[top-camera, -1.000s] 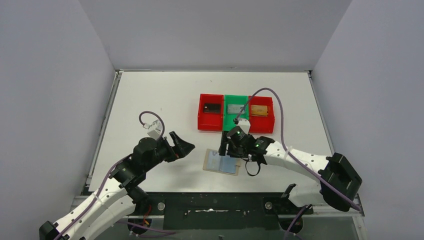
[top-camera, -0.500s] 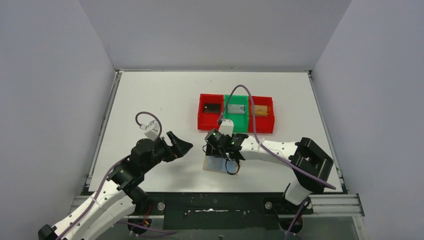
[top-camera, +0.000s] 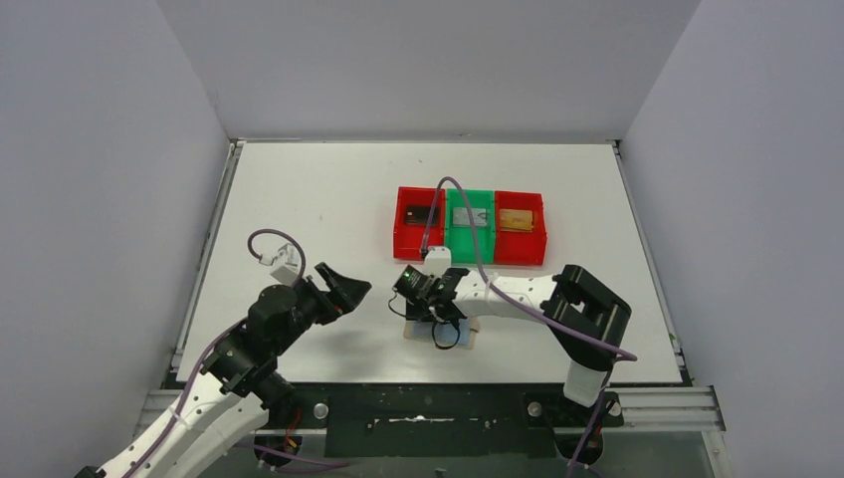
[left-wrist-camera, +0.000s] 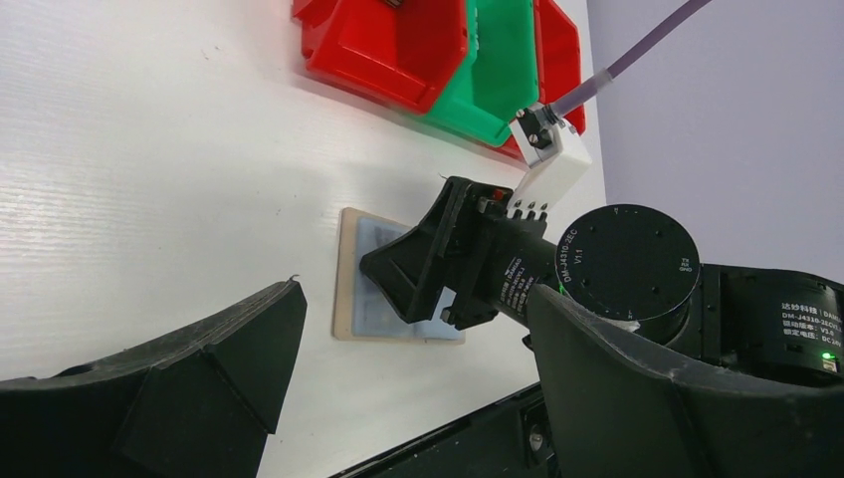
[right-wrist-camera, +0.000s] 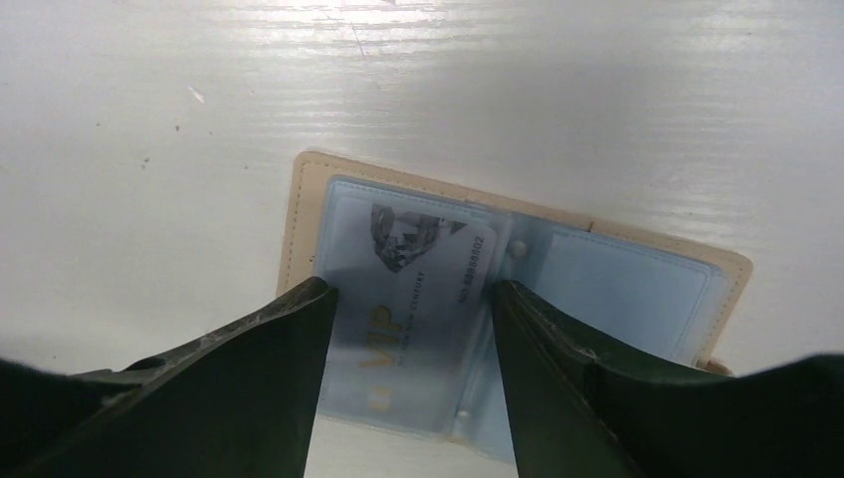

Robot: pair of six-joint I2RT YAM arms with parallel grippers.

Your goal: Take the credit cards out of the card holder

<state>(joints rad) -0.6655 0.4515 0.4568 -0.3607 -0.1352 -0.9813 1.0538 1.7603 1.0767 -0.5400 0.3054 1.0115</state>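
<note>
Your open right gripper [right-wrist-camera: 408, 324] straddles the silvery plastic VIP card [right-wrist-camera: 423, 269] in the tan bifold card holder [right-wrist-camera: 297, 214]; closing may pinch the sleeve.

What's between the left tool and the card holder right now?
Nothing but bare white table, as the top view and left wrist view both show. The left tool hangs open, apart from the card holder.

Overhead rear view, close wrist views, all sharing card holder [right-wrist-camera: 637, 289]
</note>
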